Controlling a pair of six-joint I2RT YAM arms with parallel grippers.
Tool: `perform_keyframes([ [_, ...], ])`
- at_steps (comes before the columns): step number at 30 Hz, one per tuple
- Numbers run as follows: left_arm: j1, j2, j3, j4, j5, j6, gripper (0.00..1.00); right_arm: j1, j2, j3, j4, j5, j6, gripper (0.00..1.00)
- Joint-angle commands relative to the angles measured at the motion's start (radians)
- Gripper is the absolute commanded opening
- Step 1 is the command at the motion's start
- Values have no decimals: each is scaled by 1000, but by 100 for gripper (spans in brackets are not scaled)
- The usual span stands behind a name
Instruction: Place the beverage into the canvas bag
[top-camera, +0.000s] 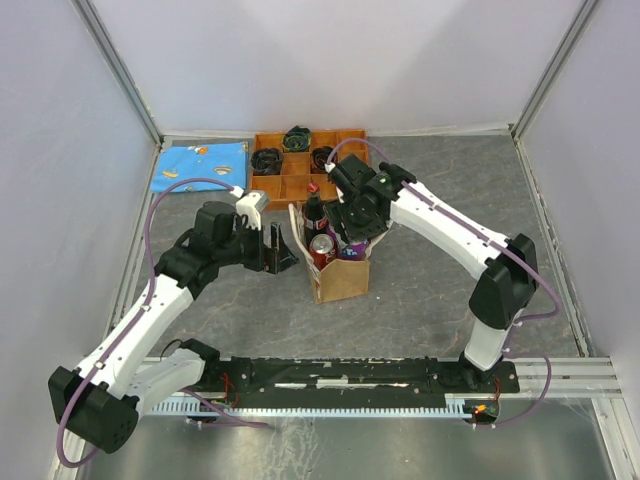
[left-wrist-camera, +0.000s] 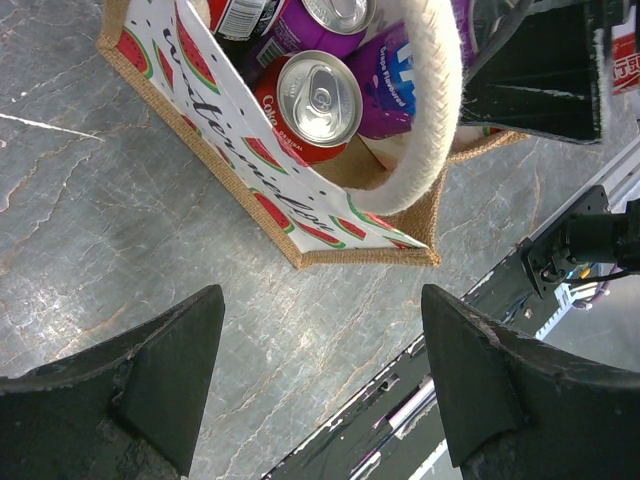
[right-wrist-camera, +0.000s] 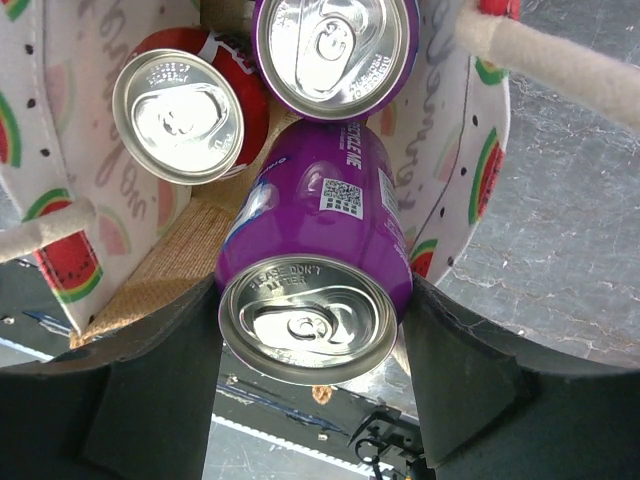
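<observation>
The canvas bag (top-camera: 340, 280) stands upright mid-table, tan with watermelon-print lining and white rope handles. It holds a red can (right-wrist-camera: 190, 100), an upright purple can (right-wrist-camera: 335, 50) and a dark bottle (top-camera: 313, 212). My right gripper (top-camera: 352, 240) is shut on a second purple can (right-wrist-camera: 320, 230) and holds it tilted in the bag's mouth, its lower end inside between the bag walls (right-wrist-camera: 455, 170). My left gripper (left-wrist-camera: 320, 320) is open and empty just left of the bag (left-wrist-camera: 300, 200), a little apart from it. The red can (left-wrist-camera: 315, 100) shows there too.
An orange compartment tray (top-camera: 300, 160) with dark coiled items sits behind the bag. A blue patterned cloth (top-camera: 200, 165) lies at the back left. White enclosure walls ring the grey table, and a black rail (top-camera: 380, 375) runs along the near edge.
</observation>
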Motion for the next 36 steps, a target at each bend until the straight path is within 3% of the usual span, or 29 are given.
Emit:
perform_keyframes([
  [1,7,-21,-5,39,10,23,85,8,-1,2,87,40,-17,0],
  [11,6,-12,8,40,10,25,85,8,72,5,134,73,-41,0],
  [25,7,-15,1,38,8,30,85,7,70,-137,190,94,-43,2],
  [30,6,-17,0,38,8,31,85,8,44,-144,193,92,-40,47],
  [32,7,-17,2,38,10,31,85,8,30,-135,191,92,-42,59],
  [36,7,-17,10,36,8,35,85,7,9,-101,183,100,-46,70],
])
